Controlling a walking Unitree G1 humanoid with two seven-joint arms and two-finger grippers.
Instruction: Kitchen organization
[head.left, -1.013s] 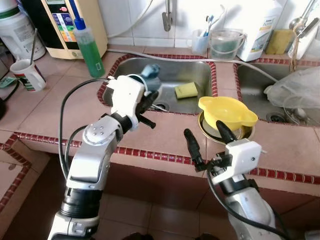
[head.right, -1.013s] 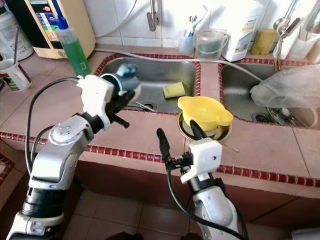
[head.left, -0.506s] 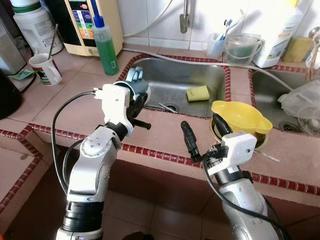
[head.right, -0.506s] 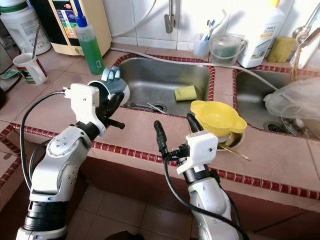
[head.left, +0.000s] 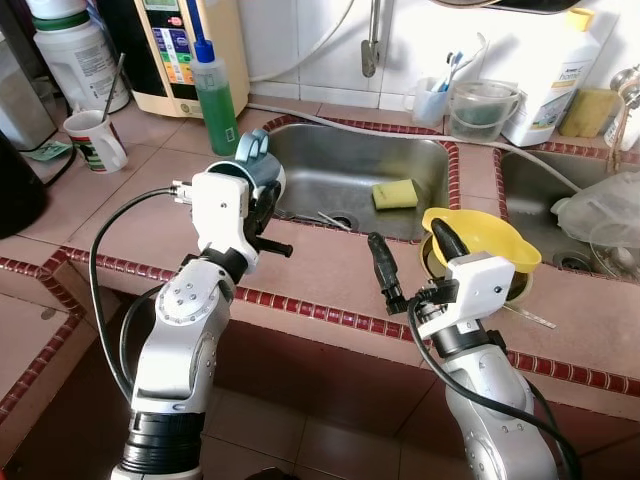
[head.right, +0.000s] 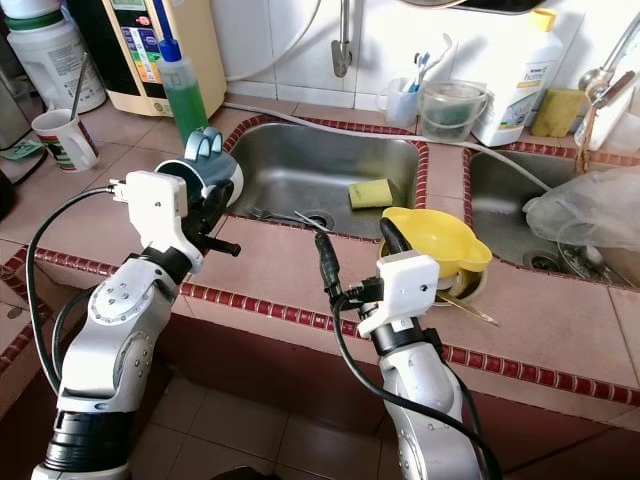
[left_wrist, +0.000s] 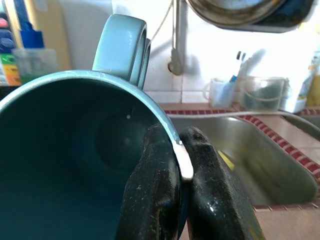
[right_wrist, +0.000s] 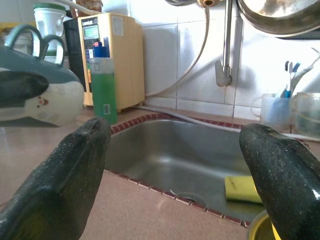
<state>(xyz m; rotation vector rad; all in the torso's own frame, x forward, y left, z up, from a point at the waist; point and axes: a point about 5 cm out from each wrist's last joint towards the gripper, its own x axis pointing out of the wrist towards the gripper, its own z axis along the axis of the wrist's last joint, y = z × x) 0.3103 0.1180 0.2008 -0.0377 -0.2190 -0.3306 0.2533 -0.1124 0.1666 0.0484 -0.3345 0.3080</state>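
My left gripper (head.left: 262, 203) is shut on the rim of a teal mug (head.left: 252, 168), held on its side above the counter at the left rim of the sink (head.left: 345, 160), handle up. In the left wrist view the fingers (left_wrist: 160, 190) pinch the mug's (left_wrist: 75, 150) pale rim, one inside and one outside. My right gripper (head.left: 415, 258) stands open over the counter's front, just left of a yellow bowl (head.left: 482, 233) that rests in a metal bowl. In the right wrist view nothing lies between the fingertips (right_wrist: 65, 170).
A yellow sponge (head.left: 396, 194) lies in the sink. A green soap bottle (head.left: 213, 92), a beige appliance (head.left: 190, 45) and a white mug with a spoon (head.left: 95, 140) stand at the left. A second sink (head.left: 560, 185) with a plastic bag (head.left: 605, 205) is at the right.
The view has shifted. Against the sink, the left gripper has carried the teal mug leftward from over the basin to its left rim. The right gripper remains open beside the yellow bowl.
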